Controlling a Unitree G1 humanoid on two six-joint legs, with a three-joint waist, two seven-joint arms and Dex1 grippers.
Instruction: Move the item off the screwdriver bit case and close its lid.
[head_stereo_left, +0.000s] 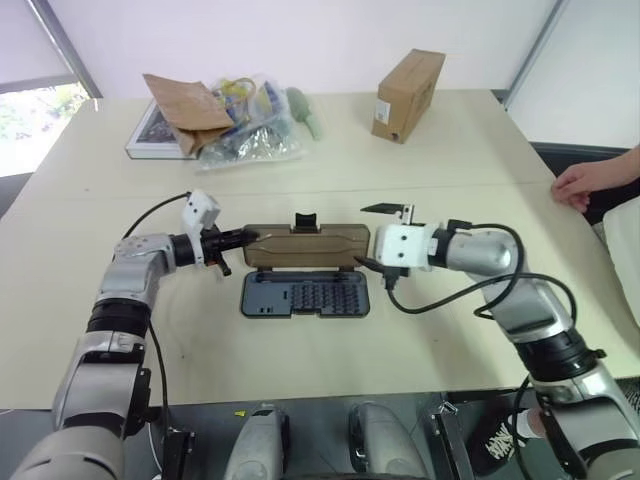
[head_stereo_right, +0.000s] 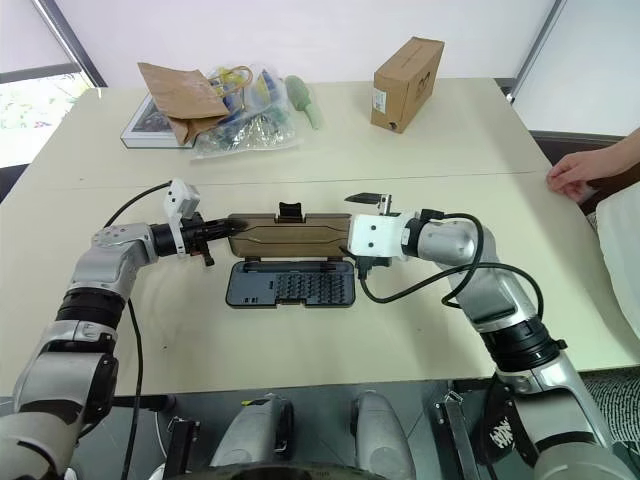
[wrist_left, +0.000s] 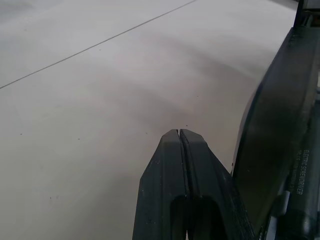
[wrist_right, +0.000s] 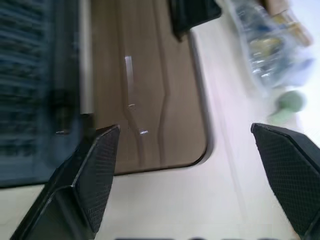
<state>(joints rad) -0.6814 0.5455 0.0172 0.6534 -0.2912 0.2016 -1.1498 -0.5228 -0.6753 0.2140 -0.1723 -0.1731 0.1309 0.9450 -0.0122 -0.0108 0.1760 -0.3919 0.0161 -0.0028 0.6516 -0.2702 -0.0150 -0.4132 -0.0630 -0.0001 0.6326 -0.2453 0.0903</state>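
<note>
Between left gripper (head_stereo_left: 243, 238) and right gripper (head_stereo_left: 382, 237): raised lid (head_stereo_left: 308, 246).

A wide pale beige table (head_stereo_left: 420, 180) fills the scene, a thin seam running across its top from nine to three o'clock. Behind it, at twelve o'clock, stands a plain white wall (head_stereo_left: 300, 35). At ten o'clock a bright window (head_stereo_left: 35, 110) with a dark frame lets in daylight. At two o'clock a grey slanted post (head_stereo_left: 535, 50) borders another white panel.
</note>
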